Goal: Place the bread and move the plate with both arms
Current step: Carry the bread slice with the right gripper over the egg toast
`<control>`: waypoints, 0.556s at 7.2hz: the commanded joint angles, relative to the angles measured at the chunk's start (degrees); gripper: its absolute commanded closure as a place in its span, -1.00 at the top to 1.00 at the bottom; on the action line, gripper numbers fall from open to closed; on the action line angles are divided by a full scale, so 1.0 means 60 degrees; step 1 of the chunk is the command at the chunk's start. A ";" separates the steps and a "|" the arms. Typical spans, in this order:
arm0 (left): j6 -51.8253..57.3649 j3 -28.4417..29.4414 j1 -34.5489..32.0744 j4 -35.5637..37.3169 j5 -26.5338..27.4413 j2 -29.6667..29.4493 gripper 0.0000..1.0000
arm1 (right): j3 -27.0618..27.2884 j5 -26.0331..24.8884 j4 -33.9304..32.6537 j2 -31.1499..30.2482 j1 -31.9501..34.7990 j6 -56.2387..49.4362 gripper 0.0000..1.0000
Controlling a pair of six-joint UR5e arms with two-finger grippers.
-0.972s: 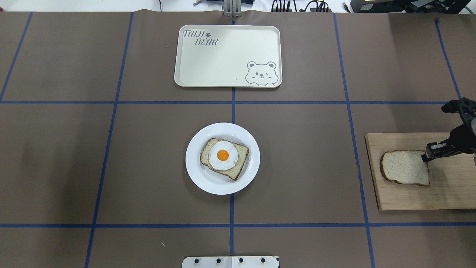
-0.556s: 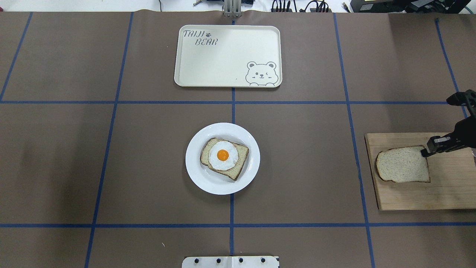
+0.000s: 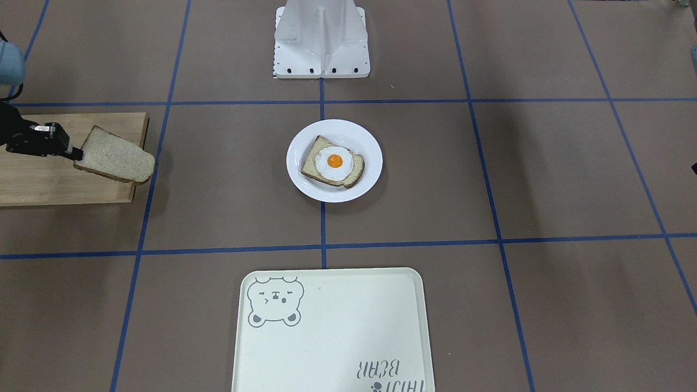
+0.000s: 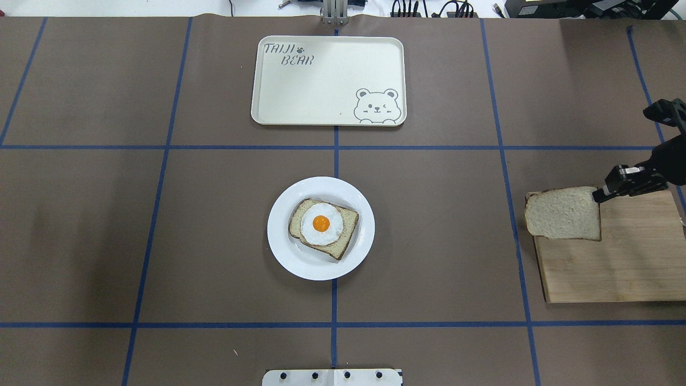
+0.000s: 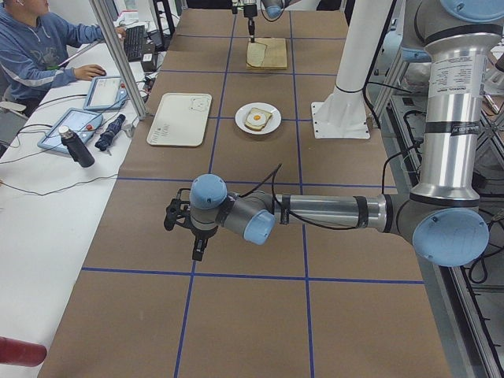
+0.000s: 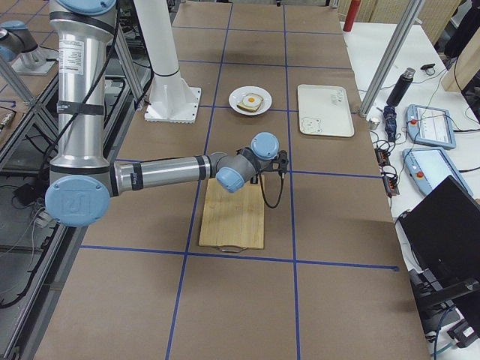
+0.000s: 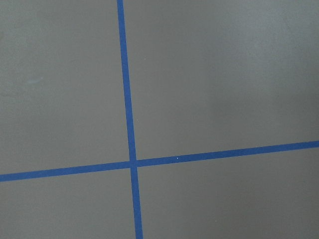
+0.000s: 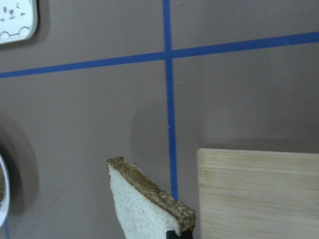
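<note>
We are in the first step, carrying the bread [image 4: 563, 213] to the plate [image 4: 282, 247]; the right claw [image 4: 597, 194] is clenched on one corner of the slice, which hangs tilted over the inner edge of the cutting board [image 4: 616, 268], partly past it and, as we judge from the shadow beneath it in the right wrist view, clear of the wood. The plate sits at the middle of the worktop [image 4: 429, 241], well apart from the bread, and carries the egg-topped slice [image 4: 323, 225]; the tray [image 4: 321, 80] lies beyond it, on the far side from the robot. The left claw [image 5: 197, 252] shows only in the exterior left view, hovering low over bare worktop far from the plate; we cannot tell whether it is released or clenched.

The next move, as we read it, calls for a level sweep across to the plate, then a lowering that squares the slice over the egg before release; held by one corner, soft bread may sag or tear. Moving the plate with both arms is not yet begun.
</note>
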 commanded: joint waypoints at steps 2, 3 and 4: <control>0.0000 -0.0011 0.0000 0.0010 0.0002 0.0000 0.97 | -0.0309 0.0318 0.0007 0.2156 -0.0739 0.2050 -1.00; 0.0000 0.0004 0.0000 0.0010 0.0002 0.0000 0.97 | -0.0514 0.0246 -0.0007 0.2860 -0.1324 0.2563 -1.00; 0.0000 -0.0011 0.0000 0.0010 0.0002 0.0000 0.97 | -0.0849 0.0202 -0.0008 0.3606 -0.1794 0.3134 -1.00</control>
